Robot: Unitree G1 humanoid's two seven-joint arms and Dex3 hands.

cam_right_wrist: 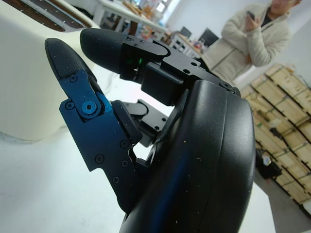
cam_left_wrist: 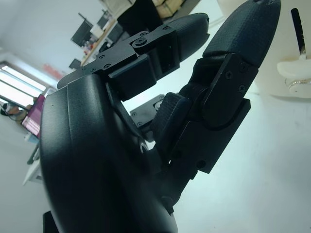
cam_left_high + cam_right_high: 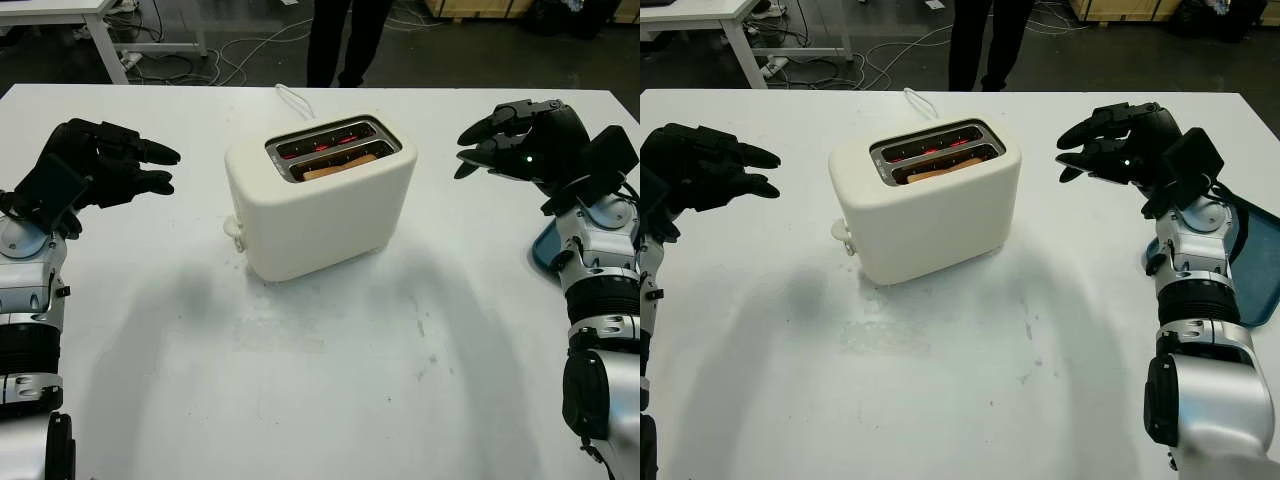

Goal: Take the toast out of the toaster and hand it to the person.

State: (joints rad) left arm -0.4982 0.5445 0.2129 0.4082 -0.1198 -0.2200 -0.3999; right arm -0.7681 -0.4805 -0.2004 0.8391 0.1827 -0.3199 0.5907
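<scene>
The toaster [image 3: 320,200] is being shown standing near the middle of the white table [image 3: 300,400], with 2 slots in its top. The toast [image 3: 338,166] is being seen seated in the nearer slot, only its upper edge showing; the farther slot is glowing red. The left hand [image 3: 105,160] is being held open above the table, left of the toaster and apart from it, holding nothing. The right hand [image 3: 1120,145] is being held open on the toaster's right, also apart, holding nothing. A person [image 1: 243,43] in a light jacket is being seen beyond the table.
</scene>
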